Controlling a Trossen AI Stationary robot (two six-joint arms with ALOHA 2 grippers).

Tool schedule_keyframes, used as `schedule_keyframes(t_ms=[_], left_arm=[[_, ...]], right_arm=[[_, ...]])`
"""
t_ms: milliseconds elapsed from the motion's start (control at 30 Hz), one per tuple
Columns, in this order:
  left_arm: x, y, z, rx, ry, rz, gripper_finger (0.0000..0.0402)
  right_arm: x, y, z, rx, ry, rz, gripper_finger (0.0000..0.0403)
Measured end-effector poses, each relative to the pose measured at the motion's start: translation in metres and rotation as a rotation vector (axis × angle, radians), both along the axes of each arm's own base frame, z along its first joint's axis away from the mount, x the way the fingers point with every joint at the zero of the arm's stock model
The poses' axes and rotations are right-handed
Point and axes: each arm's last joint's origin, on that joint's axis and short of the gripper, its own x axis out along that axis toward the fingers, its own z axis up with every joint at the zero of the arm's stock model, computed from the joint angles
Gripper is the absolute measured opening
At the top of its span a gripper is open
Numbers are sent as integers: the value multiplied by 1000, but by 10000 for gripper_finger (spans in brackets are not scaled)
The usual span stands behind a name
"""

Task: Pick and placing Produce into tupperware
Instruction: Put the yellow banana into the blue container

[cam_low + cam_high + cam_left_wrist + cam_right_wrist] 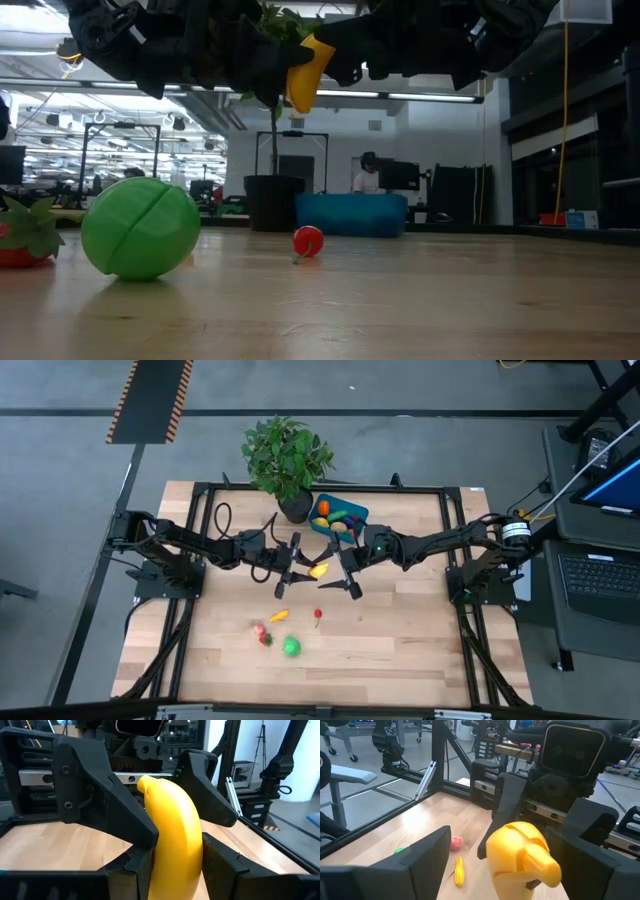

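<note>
The left gripper [303, 572] hangs above the middle of the table, its fingers clamped on the yellow banana [318, 571] — held well clear of the wood. Facing it, the right gripper [343, 572] has its fingers spread wide around the banana's other end, not closed on it. The teal tupperware [352, 512] sits beside the potted plant [285, 455], several pieces already inside.
</note>
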Motion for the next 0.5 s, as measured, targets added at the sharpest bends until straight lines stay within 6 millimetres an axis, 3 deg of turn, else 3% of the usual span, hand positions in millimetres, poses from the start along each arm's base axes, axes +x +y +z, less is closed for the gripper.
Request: schedule_keyframes(t_ms=[167,500], left_arm=[[0,-1,1,-1,-7,-4,130],[0,-7,1,1,-13,-28,130]], right_arm=[[0,0,0,-19,-7,2,290],[0,0,0,-20,-4,4,160]])
